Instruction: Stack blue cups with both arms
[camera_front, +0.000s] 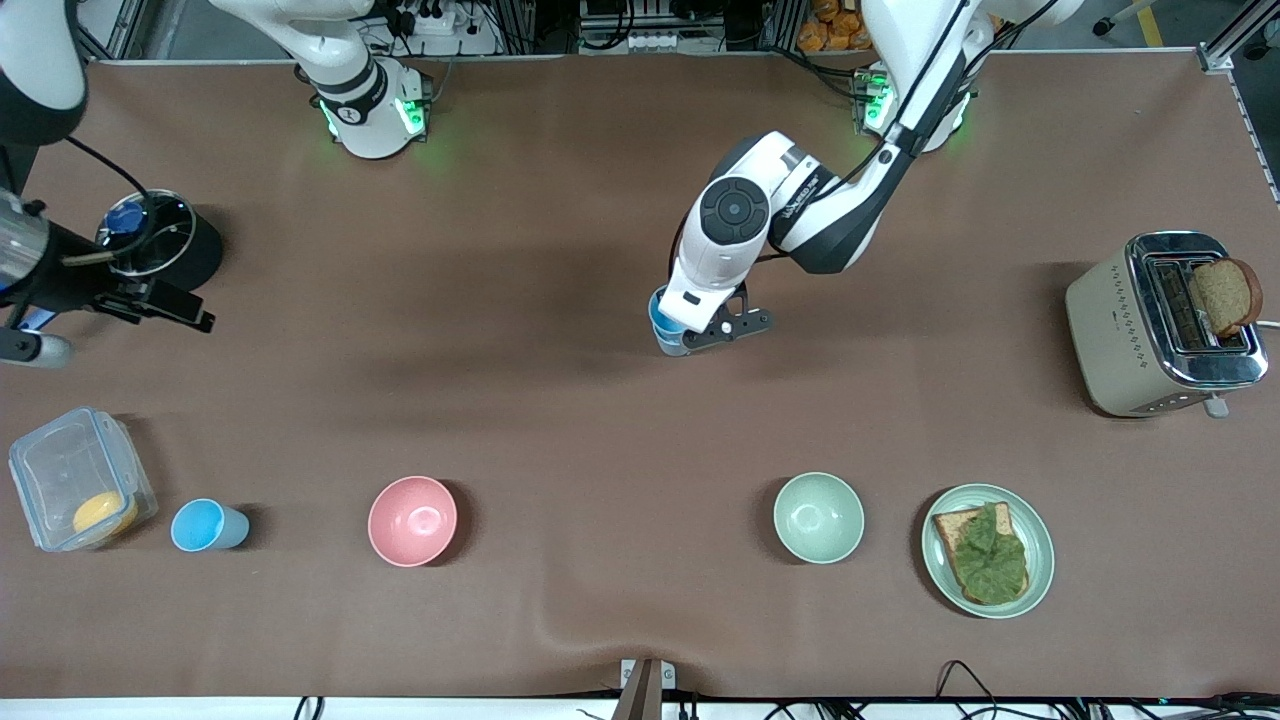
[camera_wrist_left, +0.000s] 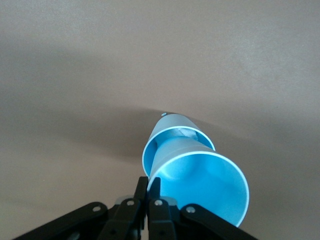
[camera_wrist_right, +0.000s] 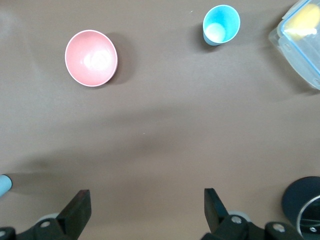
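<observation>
Left gripper (camera_front: 716, 328) low at mid-table, fingers (camera_wrist_left: 149, 200) pinched together on the rim of a blue cup (camera_wrist_left: 205, 182); that cup partly nested, tilted, in a second blue cup (camera_wrist_left: 172, 131) under it. In front view only a sliver of the pair (camera_front: 664, 328) visible beneath the wrist; whether the lower cup rests on the table cannot be told.

Third cup (camera_front: 205, 525) upright alone near the front edge toward the right arm's end, between the clear container (camera_front: 75, 480) and the pink bowl (camera_front: 412, 520). Same cup (camera_wrist_right: 221, 24) in right wrist view, whitish bottom showing.

Right gripper (camera_front: 150, 298) high over the table's end by the black pot (camera_front: 165, 245), fingers (camera_wrist_right: 75, 210) spread wide, nothing between them; waiting.

Green bowl (camera_front: 818, 517), plate (camera_front: 1040, 560) with toast and toaster (camera_front: 1150, 325) toward the left arm's end, well apart from the work.

Risks, judged:
- held cup cocked in the lower one; release now could leave it jammed askew or tip the pair over
- rim-only pinch: cup may swing or slip
- lifting away could drag the lower cup along if wedged
- lone cup close to container: wide fingers may clip the container on approach
</observation>
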